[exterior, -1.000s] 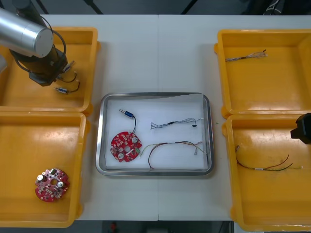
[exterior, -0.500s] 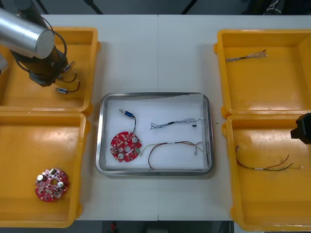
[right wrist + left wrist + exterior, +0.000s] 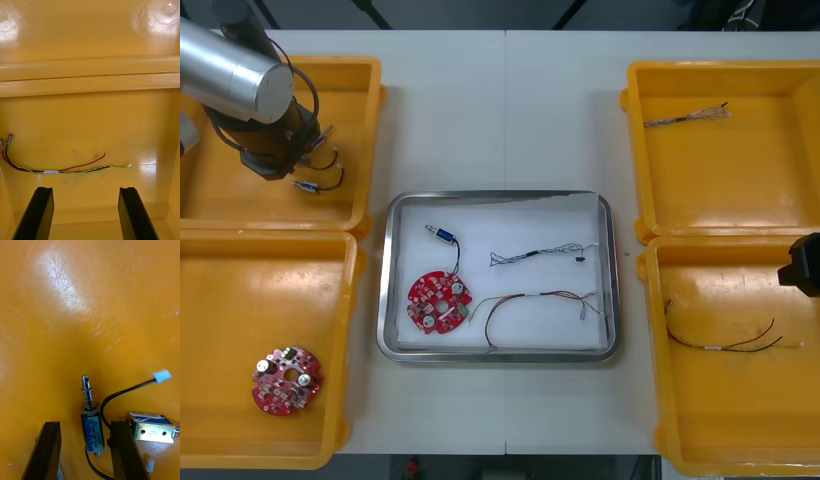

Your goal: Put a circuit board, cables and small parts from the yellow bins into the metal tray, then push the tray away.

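Surveying the table (image 3: 505,110): yellow bins (image 3: 240,300) occupy 10, 8, 2 and 4 o'clock, with the metal tray (image 3: 384,300) at centre. The left arm (image 3: 230,70) reaches in from 10 o'clock and points steeply down into the bin there. The left gripper (image 3: 84,423) is open, its fingers straddling a small metal part (image 3: 92,431) lying on the bin floor without gripping it; a second part (image 3: 152,427) lies just beside. The right gripper (image 3: 86,189) hangs at 3 o'clock over the 4 o'clock bin, fingers wide apart and holding nothing, with a red and yellow cable (image 3: 67,169) lying beyond its tips. The tray holds a circuit board (image 3: 439,301) at its 8 o'clock, two cables and one small part. A second board (image 3: 286,380) lies in the 8 o'clock bin.
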Action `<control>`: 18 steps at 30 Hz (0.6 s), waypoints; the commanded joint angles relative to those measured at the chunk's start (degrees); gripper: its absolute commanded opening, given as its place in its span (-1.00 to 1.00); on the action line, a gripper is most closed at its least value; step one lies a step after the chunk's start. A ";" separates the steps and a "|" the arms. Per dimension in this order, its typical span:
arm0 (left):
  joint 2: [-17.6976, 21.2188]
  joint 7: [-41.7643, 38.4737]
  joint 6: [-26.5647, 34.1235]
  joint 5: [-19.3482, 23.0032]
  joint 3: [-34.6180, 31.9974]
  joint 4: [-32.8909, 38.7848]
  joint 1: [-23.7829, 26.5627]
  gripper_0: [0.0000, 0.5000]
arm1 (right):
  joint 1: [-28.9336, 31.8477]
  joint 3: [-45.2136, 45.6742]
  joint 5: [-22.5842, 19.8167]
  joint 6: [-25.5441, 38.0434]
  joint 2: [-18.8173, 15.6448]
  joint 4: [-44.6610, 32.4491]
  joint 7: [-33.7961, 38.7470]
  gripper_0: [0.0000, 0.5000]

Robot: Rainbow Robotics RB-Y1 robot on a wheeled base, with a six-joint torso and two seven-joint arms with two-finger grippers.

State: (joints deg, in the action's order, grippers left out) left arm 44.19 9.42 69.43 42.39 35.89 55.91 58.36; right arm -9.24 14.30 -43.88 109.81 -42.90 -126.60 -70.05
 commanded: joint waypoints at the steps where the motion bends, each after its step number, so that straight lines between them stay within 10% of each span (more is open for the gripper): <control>1: -0.51 -0.90 0.10 -0.65 2.78 0.60 -0.17 0.52 | 0.63 1.79 0.38 0.19 0.36 -1.55 1.49 1.00; 9: -0.77 -0.46 0.10 -0.65 3.13 0.60 -0.17 0.44 | 0.63 1.79 0.38 0.19 0.36 -1.55 1.49 1.00; 15: -0.77 -0.02 0.18 -0.82 3.13 0.60 -0.17 -0.88 | 0.63 1.79 0.38 0.19 0.36 -1.55 1.49 1.00; 18: -0.77 0.24 0.18 -0.82 3.04 0.60 -0.17 -1.00 | 0.63 1.79 0.38 0.19 0.36 -1.55 1.49 1.00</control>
State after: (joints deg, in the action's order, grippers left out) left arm 44.17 9.43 69.43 42.34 38.44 55.91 58.36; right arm -9.24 14.30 -43.88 109.81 -42.90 -126.60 -70.05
